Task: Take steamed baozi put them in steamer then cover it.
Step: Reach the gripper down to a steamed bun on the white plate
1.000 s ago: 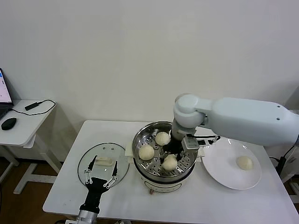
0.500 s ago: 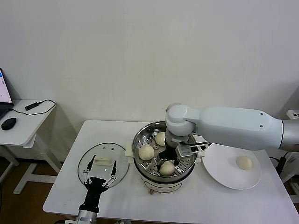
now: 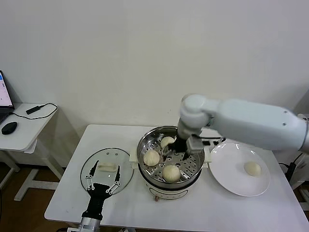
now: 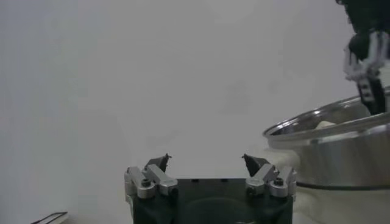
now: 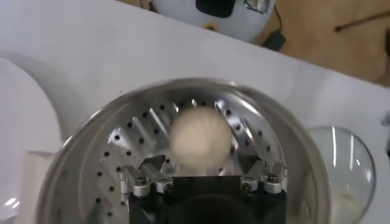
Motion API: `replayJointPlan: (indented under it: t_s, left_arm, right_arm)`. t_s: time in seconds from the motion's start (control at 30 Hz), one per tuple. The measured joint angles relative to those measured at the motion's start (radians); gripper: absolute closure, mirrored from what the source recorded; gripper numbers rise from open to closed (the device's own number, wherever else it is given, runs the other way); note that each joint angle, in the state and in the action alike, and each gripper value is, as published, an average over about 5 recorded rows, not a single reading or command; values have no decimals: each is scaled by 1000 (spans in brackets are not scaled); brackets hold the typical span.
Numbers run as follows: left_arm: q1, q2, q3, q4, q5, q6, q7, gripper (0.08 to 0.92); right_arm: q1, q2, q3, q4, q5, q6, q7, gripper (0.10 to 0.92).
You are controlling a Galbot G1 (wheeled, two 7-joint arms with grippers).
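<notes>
The steel steamer (image 3: 145, 145) stands mid-table with three baozi on its perforated tray: one at the back (image 3: 167, 141), one at the left (image 3: 151, 157) and one at the front (image 3: 171, 172). A fourth baozi (image 3: 253, 168) lies on the white plate (image 3: 231, 171). My right gripper (image 3: 176, 153) hangs open just above the tray, behind the front baozi and clear of it. In the right wrist view that baozi (image 5: 201, 137) lies on the tray beyond the open gripper (image 5: 204, 163). My left gripper (image 3: 103, 186) is open and empty over the near edge of the glass lid (image 3: 123, 164).
The glass lid with its white handle (image 3: 107, 167) lies flat on the table left of the steamer. The left wrist view shows the steamer rim (image 4: 329, 131) and the right gripper (image 4: 365, 61) above it. A side desk with a mouse (image 3: 8, 128) stands far left.
My right gripper lowered a baozi to the front of the tray, let it go and rose a little. The left arm has not moved.
</notes>
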Motion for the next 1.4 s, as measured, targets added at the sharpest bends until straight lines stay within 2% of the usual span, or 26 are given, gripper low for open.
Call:
replayJointPlan:
  t_s: [0.3,0.47,0.93,1.4]
  left_arm:
    - [3,5,-4,-10,0,0,0,177]
    - [3,6,-3,-11,-1,0,-1,177]
    - [10,4,-3,-8,-1,3,-2,177]
    - [11,4,-3,-3,-1,5,-2,177]
  right_arm:
    - [24,-142,16,-210,219,-262,-55,203]
    - [-12,-203,27,-357,276,-350,-66,203]
    - [-283,-246,192,-691,188,-426,-39,203]
    - [-491,-226,329,-833,107,-442,-7,203]
